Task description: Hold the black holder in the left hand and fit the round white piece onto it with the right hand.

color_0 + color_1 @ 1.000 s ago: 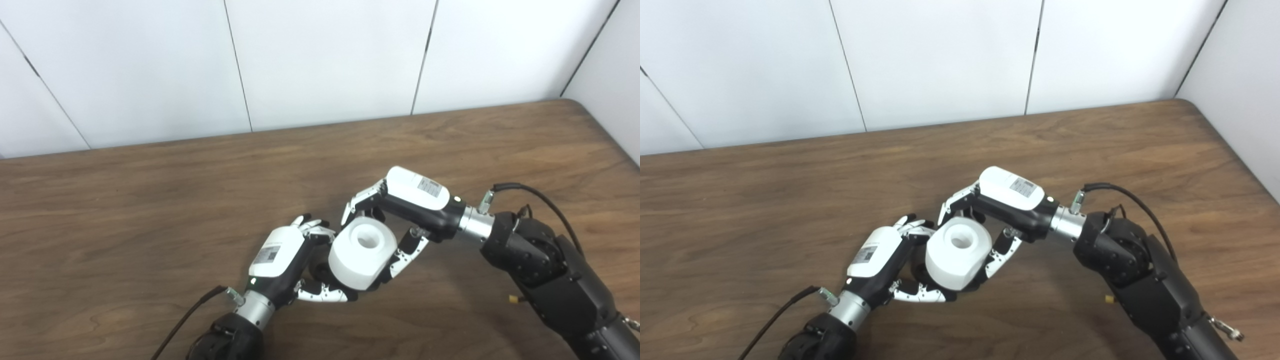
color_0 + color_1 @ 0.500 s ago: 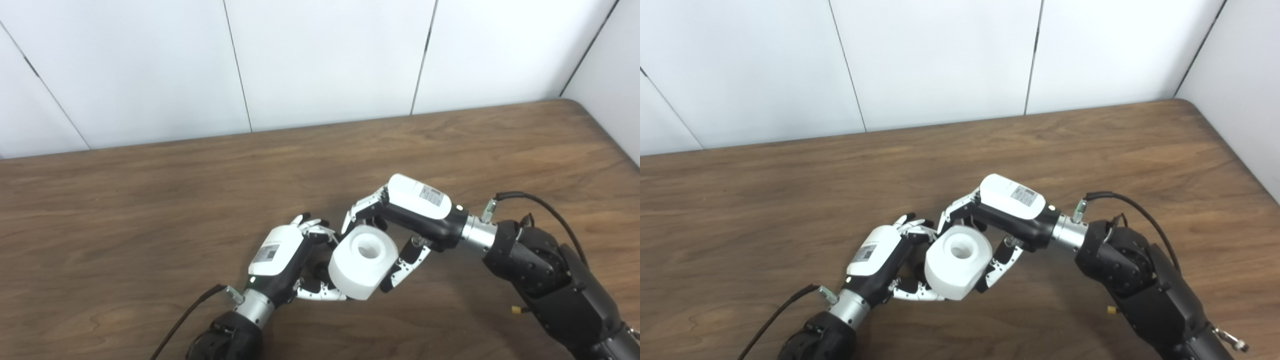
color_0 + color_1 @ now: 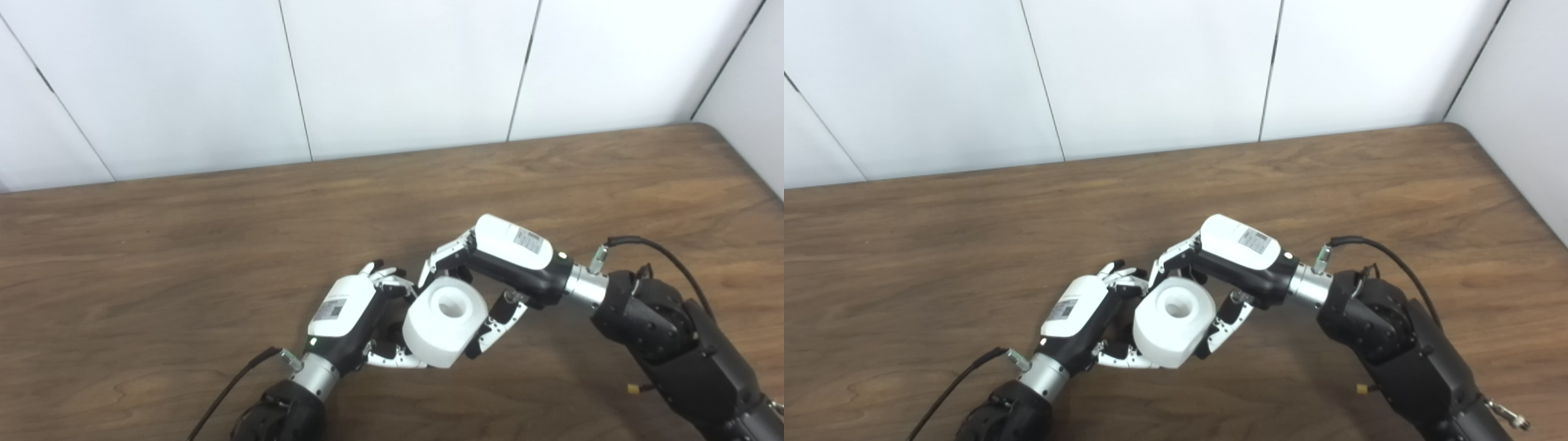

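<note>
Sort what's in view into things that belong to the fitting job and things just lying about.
Job: round white piece, gripped by right hand; left hand closed beside and beneath it, black holder mostly hidden.

Lying about: nothing loose; only the wooden table.

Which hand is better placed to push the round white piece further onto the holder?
Right. The right hand already grips the round white piece, while the left hand is under it, apparently holding the mostly hidden holder.
</note>
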Controlling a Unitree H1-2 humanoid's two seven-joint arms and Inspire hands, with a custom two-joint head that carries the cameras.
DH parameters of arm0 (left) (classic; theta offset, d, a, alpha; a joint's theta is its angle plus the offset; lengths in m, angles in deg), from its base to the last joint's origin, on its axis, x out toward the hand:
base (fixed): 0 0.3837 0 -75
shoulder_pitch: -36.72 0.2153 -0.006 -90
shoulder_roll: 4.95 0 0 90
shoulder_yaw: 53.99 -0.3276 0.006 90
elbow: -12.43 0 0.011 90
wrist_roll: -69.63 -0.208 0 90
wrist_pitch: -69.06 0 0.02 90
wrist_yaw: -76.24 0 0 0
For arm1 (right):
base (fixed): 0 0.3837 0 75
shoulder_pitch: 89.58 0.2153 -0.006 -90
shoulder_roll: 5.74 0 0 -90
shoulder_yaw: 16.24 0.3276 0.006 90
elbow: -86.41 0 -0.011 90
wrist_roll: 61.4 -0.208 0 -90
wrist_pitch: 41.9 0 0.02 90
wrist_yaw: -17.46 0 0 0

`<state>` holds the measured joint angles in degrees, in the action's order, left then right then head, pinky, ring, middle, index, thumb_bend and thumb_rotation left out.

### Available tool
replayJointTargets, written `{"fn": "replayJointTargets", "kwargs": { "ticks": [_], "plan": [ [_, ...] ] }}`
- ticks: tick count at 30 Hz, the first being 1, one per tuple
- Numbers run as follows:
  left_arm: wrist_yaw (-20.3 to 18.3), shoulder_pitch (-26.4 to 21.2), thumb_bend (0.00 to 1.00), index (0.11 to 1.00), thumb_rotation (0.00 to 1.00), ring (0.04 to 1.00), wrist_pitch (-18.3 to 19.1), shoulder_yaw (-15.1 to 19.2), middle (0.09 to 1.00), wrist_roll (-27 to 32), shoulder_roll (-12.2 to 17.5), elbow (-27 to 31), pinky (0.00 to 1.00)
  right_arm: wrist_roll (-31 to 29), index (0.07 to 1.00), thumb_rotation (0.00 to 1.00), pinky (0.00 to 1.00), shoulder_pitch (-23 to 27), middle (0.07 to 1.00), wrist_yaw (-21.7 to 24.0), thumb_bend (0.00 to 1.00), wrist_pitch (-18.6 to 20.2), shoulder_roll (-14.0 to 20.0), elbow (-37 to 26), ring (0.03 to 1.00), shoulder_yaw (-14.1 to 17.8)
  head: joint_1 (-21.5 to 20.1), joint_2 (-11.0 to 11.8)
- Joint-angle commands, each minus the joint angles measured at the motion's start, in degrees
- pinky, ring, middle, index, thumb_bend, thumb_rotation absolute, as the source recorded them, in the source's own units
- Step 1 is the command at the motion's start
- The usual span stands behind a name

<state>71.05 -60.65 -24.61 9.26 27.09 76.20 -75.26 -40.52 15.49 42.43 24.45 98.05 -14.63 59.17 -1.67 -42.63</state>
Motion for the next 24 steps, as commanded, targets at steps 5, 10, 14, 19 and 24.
{"fn": "replayJointTargets", "kwargs": {
  "ticks": [5,10,14,19,24],
  "plan": [
    [0.75,-0.72,0.52,0.48,0.06,0.879,-0.8,-0.67,0.715,-0.22,-1.64,1.34,0.99,0.28,0.487,0.0,0.3,3.03,0.49,-0.43,0.52,-2.37,-0.3,1.6,0.415,-0.94,0.27,0.78],
    [0.87,-0.58,0.52,0.48,0.06,0.879,-0.88,-0.79,0.717,-0.59,-1.55,1.42,0.99,0.61,0.487,0.0,0.28,4.06,0.491,-0.49,0.52,-2.6,-0.27,2.46,0.38,-1.3,0.21,0.9],
    [1.47,-0.55,0.52,0.48,0.06,0.874,-1.32,-0.76,0.71,-0.39,-1.69,1.13,0.97,1.15,0.486,0.0,0.29,5.1,0.491,-0.72,0.52,-3.08,0.06,2.96,0.407,-1.46,0.21,0.9],
    [1.02,-0.63,0.52,0.48,0.06,0.874,-0.81,-0.94,0.716,-0.57,-1.58,1.71,0.97,0.5,0.488,0.0,0.33,5.9,0.489,0.36,0.52,-2.59,0.68,2.6,0.445,-1.39,-0.07,0.22],
    [0.8,-0.56,0.52,0.48,0.06,0.873,-0.48,-0.98,0.715,-0.44,-1.67,2.07,0.98,0.14,0.489,0.0,0.33,6.06,0.488,1.53,0.52,-1.91,1.3,1.98,0.444,-1.14,-0.24,-0.05]
  ]
}}
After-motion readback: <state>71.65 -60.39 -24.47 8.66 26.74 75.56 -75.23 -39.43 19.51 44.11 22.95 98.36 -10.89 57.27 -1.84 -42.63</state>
